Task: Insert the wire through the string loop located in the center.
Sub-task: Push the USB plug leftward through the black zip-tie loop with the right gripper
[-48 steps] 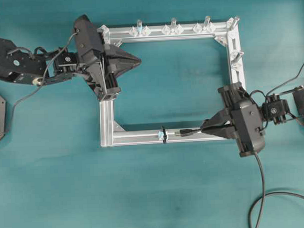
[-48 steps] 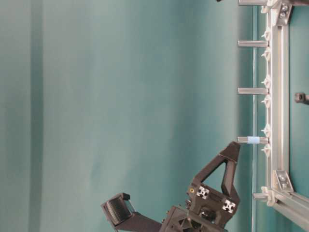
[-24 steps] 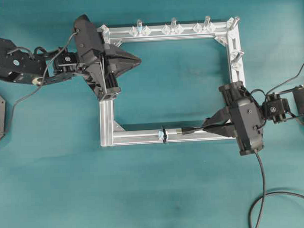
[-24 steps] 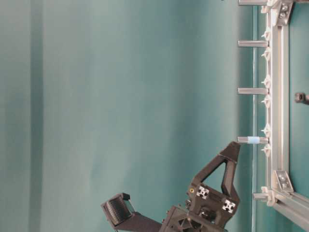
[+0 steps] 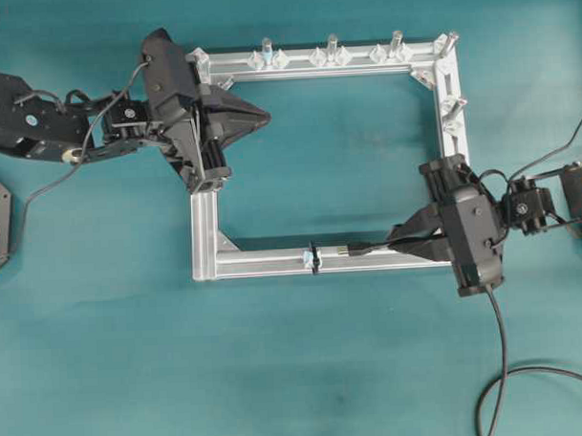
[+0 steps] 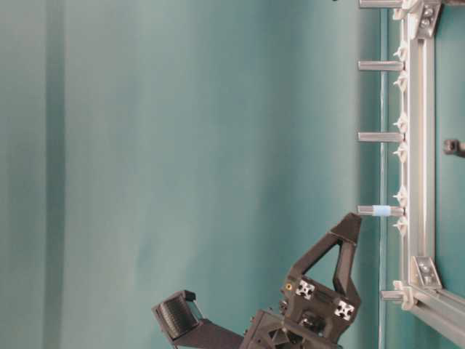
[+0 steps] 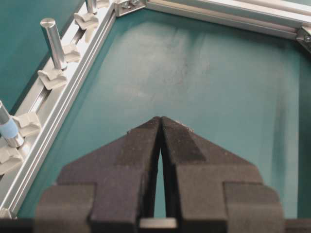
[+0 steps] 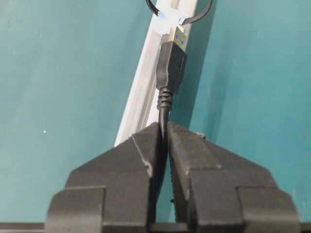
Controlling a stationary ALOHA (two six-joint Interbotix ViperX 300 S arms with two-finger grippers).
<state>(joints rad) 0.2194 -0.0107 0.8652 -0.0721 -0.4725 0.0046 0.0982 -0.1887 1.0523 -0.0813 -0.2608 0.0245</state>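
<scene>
right wrist: ribbed black wire (image 8: 171, 65)

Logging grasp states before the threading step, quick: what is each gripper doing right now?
Left gripper: shut, holding nothing.
Right gripper: shut on the wire, just behind its plug.

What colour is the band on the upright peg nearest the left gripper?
Light blue, on the peg; clearest in the left wrist view.
</scene>
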